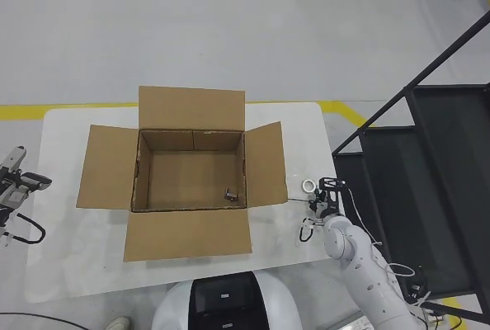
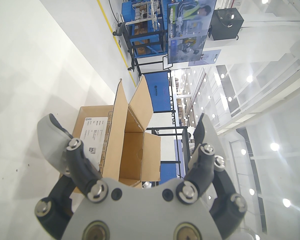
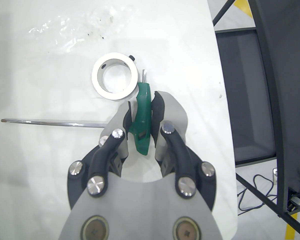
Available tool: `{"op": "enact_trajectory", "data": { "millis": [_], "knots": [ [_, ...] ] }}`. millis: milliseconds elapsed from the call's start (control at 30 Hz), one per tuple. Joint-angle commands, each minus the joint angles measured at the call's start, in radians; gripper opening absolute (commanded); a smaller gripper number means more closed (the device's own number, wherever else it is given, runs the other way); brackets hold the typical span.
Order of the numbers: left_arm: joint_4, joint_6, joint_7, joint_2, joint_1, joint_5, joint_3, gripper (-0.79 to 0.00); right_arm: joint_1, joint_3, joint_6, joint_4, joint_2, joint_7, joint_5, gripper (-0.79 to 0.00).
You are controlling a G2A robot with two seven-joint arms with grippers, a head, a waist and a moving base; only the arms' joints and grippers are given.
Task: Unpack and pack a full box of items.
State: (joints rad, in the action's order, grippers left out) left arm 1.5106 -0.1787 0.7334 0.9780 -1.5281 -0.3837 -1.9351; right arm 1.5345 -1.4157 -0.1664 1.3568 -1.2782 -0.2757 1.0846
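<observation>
One cardboard box [image 1: 191, 177] sits mid-table on the white table [image 1: 80, 264], top open, all 4 flaps folded outward. On the box floor lies a small dark item [image 1: 231, 194], close to the R wall, near the robot-side corner; too small to tell what it is.

R gripper [image 1: 323, 196] is over the table's R part, between the box's R flap and the table edge. In the R wrist view the R gripper [image 3: 143, 103] is closed narrow on a green-handled T-key [image 3: 142, 123], pads pressed on both sides of the green grip. The key's long steel shaft [image 3: 52, 123] runs out sideways, low along the tabletop; can't tell if it touches. The short stub at the handle's tip ends just beside a white ring [image 3: 114, 79], a metal collar w/ small screw holes in its wall, lying flat on the table. From above, the ring [image 1: 308, 185] is just off the R flap's outer edge. A crumpled bit of clear plastic wrap [image 3: 65, 33] lies farther along the table, apart from the ring.

L gripper [image 1: 14, 177] hangs off the table's L edge, well apart from the box. In the L wrist view the L gripper [image 2: 126, 123] is spread wide w/ nothing between the fingers, aimed at the box [image 2: 132, 148], whose near side wall carries a white label [image 2: 93, 136].

A dark rack [image 1: 443, 165] stands beside the table's R side.
</observation>
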Motion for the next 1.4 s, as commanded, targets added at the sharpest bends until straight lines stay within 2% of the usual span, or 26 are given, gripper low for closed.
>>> {"op": "enact_trajectory", "data": {
  "millis": [0, 200, 733, 833, 1000, 1167, 1367],
  "knots": [
    [0.000, 0.000, 0.000, 0.000, 0.000, 0.000, 0.000, 0.000, 0.005, -0.001, 0.002, 0.009, 0.000, 0.003, 0.005, -0.785],
    [0.000, 0.000, 0.000, 0.000, 0.000, 0.000, 0.000, 0.000, 0.056, -0.026, -0.011, 0.111, 0.005, 0.035, 0.033, -0.785],
    [0.000, 0.000, 0.000, 0.000, 0.000, 0.000, 0.000, 0.000, 0.293, -0.137, -0.135, 0.572, 0.013, 0.130, 0.156, -0.785],
    [0.000, 0.000, 0.000, 0.000, 0.000, 0.000, 0.000, 0.000, 0.337, -0.161, -0.178, 0.639, 0.009, 0.188, 0.139, -0.785],
    [0.000, 0.000, 0.000, 0.000, 0.000, 0.000, 0.000, 0.000, 0.382, -0.178, -0.216, 0.698, -0.005, 0.353, 0.030, -0.785],
    [0.000, 0.000, 0.000, 0.000, 0.000, 0.000, 0.000, 0.000, 0.382, -0.163, -0.156, 0.705, -0.018, 0.506, -0.085, -0.785],
    [0.000, 0.000, 0.000, 0.000, 0.000, 0.000, 0.000, 0.000, 0.318, -0.069, -0.010, 0.686, -0.023, 0.509, -0.087, -0.785]
  ]
}}
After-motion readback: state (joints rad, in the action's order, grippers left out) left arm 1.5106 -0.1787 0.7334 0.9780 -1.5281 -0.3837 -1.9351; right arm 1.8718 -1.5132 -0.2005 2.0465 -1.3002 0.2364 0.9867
